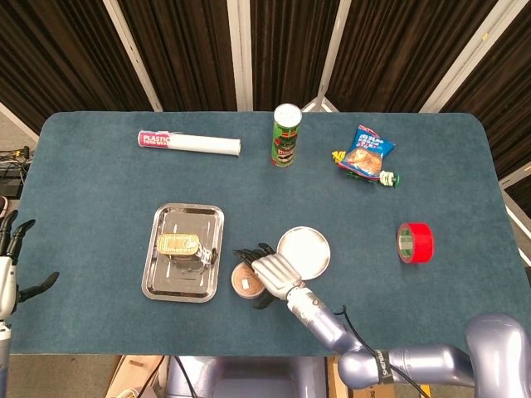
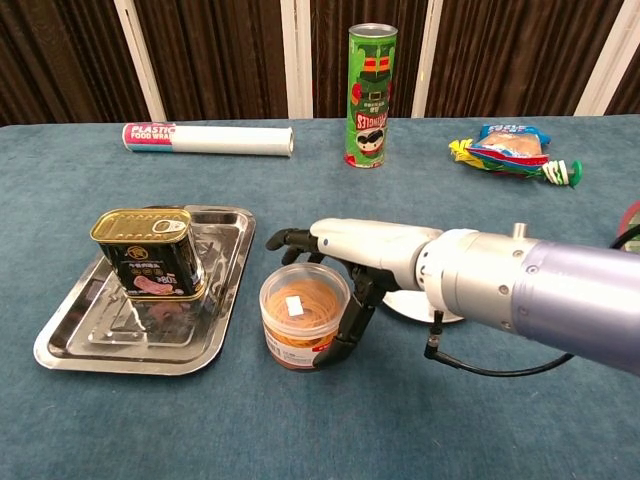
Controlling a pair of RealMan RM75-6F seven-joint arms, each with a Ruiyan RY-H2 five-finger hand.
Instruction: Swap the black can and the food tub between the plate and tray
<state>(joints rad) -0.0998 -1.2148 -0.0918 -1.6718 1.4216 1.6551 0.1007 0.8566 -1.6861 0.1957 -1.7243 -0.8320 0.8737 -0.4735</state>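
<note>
While the right hand (image 2: 345, 262) grasps the food tub (image 2: 303, 314), the wrap roll (image 2: 208, 138) reads "PLASTIC FOOD WRAP".

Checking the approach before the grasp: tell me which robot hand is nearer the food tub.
Right. The right robot hand is at the food tub, its fingers arched around the tub's right side. The left robot hand sits far off at the table's left edge, beyond the tray.

Right hand (image 2: 345, 262): silver-grey shell w/ black fingers (image 2: 285, 239), black cable by the wrist. Left hand (image 1: 10, 264) looks alike (only partly in frame).
</note>
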